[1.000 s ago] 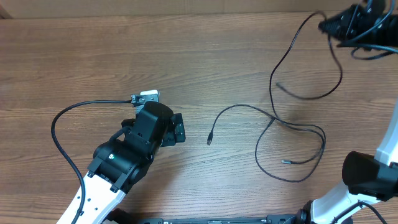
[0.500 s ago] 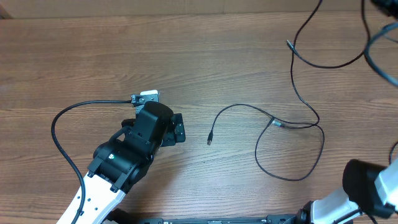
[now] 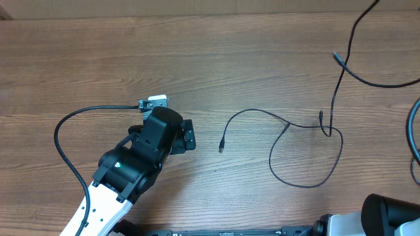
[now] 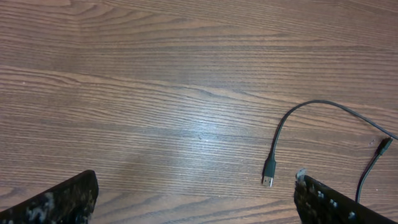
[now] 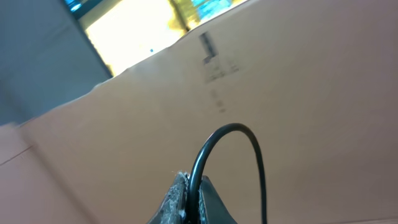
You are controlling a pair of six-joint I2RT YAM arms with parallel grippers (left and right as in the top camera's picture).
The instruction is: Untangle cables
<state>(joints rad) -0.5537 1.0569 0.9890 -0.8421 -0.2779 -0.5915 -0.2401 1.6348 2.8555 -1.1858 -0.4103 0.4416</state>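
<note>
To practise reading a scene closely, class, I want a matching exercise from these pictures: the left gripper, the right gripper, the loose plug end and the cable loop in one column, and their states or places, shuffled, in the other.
Column one:
1. left gripper
2. right gripper
3. plug
4. cable loop

Column two:
A. lies on the right half of the table
B. open, above bare table
C. shut on a black cable
D. lies on the table between the left gripper and the cable loop

Pairs: 1-B, 2-C, 3-D, 4-A
</note>
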